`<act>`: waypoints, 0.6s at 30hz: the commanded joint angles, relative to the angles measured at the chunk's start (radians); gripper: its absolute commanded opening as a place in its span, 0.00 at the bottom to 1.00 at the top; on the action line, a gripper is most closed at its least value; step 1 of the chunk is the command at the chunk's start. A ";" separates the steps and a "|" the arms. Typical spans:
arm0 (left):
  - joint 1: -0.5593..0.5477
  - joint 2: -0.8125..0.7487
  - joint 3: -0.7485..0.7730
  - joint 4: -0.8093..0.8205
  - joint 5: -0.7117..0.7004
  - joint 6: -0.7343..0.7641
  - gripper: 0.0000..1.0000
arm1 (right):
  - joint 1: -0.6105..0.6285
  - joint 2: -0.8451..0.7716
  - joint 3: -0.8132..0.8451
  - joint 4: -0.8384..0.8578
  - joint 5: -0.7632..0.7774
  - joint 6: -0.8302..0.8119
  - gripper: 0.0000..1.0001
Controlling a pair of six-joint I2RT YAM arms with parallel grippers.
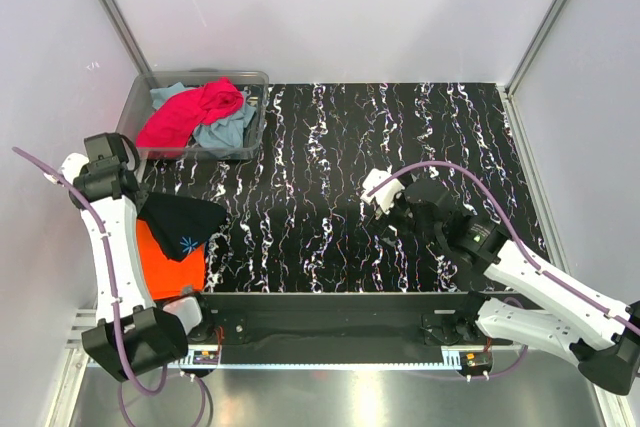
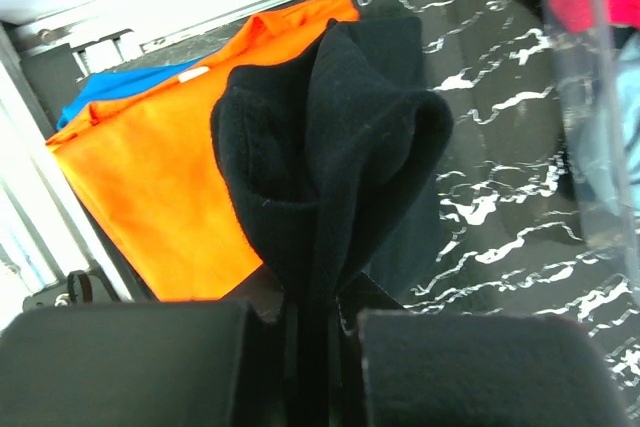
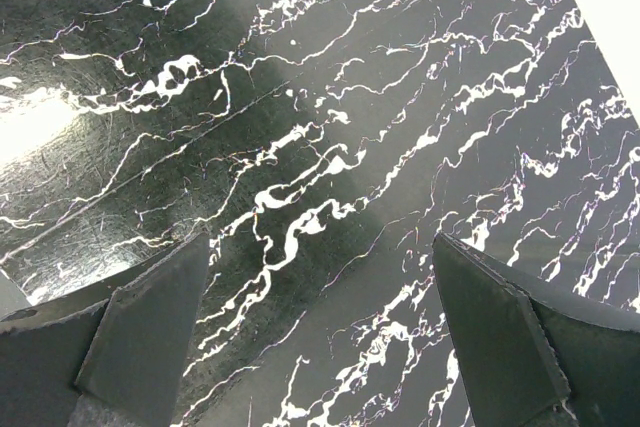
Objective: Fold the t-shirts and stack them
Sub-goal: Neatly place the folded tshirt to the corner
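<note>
1. Holding the black t-shirt (image 2: pixel 330 147): the left gripper (image 2: pixel 305 322) is pinched tight on a bunched fold, and the cloth hangs folded at the near-left corner of the table (image 1: pixel 400 127).
2. The shirt hangs over the orange t-shirt (image 1: pixel 172 265), which lies flat at near left. My read: that is the stack spot and the black one is meant to go on top.
3. The black shirt is already folded, and it is being laid onto the stack.
4. A blue cloth (image 2: pixel 120 92) peeks out from under the orange one, edge only. It's likely a shirt lower in the stack, but I can't confirm.
5. The right gripper (image 3: pixel 320 337) has its jaws wide with only tabletop between them. It hovers right of centre, well apart from all cloth, and looks parked to assist.
6. The clear plastic bin (image 1: pixel 140 97) at far left holds the magenta-pink t-shirt (image 1: pixel 190 112) on top of the teal-blue t-shirt (image 1: pixel 232 133). Both are unfolded, so work remains.
7. Hard to see:
   - The pinch point is black on black.
   - I can't tell whether the black shirt touches the orange shirt.
   - Anything deeper in the bin is hidden.
</note>
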 commanded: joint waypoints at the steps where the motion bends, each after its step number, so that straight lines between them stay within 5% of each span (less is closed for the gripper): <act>1: 0.025 -0.027 -0.025 0.014 -0.018 0.014 0.00 | -0.004 -0.014 0.006 0.014 -0.006 0.013 1.00; 6: 0.094 -0.028 -0.048 -0.127 -0.165 -0.100 0.07 | -0.004 -0.012 0.001 0.014 -0.015 0.004 1.00; 9: 0.163 -0.056 -0.091 -0.255 -0.254 -0.215 0.45 | -0.004 -0.002 -0.008 0.012 -0.020 -0.002 1.00; 10: 0.172 -0.069 -0.104 -0.285 -0.262 -0.242 0.77 | -0.004 0.003 -0.011 0.014 -0.024 -0.004 1.00; 12: 0.176 -0.085 -0.115 -0.292 -0.259 -0.282 0.99 | -0.004 0.011 -0.010 0.011 -0.028 -0.015 1.00; 18: 0.179 -0.065 -0.045 -0.287 -0.187 -0.292 0.99 | -0.004 0.028 0.010 0.011 -0.038 -0.012 1.00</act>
